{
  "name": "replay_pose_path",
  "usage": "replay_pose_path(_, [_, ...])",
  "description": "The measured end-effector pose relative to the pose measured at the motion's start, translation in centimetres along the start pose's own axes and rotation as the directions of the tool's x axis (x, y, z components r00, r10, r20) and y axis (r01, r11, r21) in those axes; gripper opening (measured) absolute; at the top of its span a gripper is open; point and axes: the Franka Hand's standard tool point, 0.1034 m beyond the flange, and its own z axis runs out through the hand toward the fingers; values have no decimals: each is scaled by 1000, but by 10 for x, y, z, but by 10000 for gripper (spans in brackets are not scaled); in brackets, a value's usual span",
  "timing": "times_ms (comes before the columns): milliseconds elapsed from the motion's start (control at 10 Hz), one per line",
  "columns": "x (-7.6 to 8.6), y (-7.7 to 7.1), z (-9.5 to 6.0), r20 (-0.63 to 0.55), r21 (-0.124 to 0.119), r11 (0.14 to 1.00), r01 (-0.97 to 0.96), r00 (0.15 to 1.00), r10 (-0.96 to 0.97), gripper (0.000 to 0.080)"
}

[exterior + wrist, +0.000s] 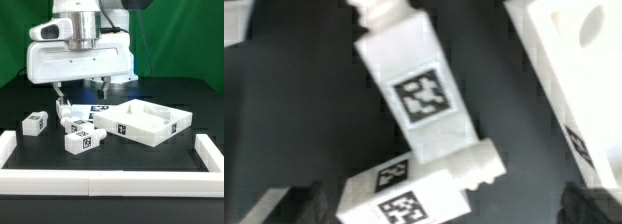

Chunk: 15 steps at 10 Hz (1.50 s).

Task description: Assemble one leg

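Note:
Three small white legs with square tags lie on the black table in the exterior view: one (pixel 35 122) at that view's left, one (pixel 75 126) in the middle, one (pixel 86 141) nearer the front. My gripper (pixel 80 97) hangs just behind them, open. The wrist view shows a long leg (pixel 420 90) lying flat and a second leg (pixel 411 197) touching its end. That second leg lies between my dark fingertips (pixel 288 203), with a gap on both sides. My gripper (pixel 438 208) holds nothing.
The large white tray-like piece (pixel 146 124) with a raised rim lies to the exterior view's right of the legs, and its edge (pixel 580 55) shows in the wrist view. A low white border (pixel 100 185) frames the table. The marker board (pixel 100 107) lies behind the legs.

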Motion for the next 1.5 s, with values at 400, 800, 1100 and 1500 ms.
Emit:
replay_pose_path(400, [22,-36,8,-31,-69,946,317,947,-319,649])
replay_pose_path(800, [27,-46,21,-25,-81,906,415,908,-418,649])
replay_pose_path(1100, [24,-53,26,-16,-62,921,384,922,-386,649])
replay_pose_path(1500, [40,-99,52,-8,-33,949,314,949,-315,649])
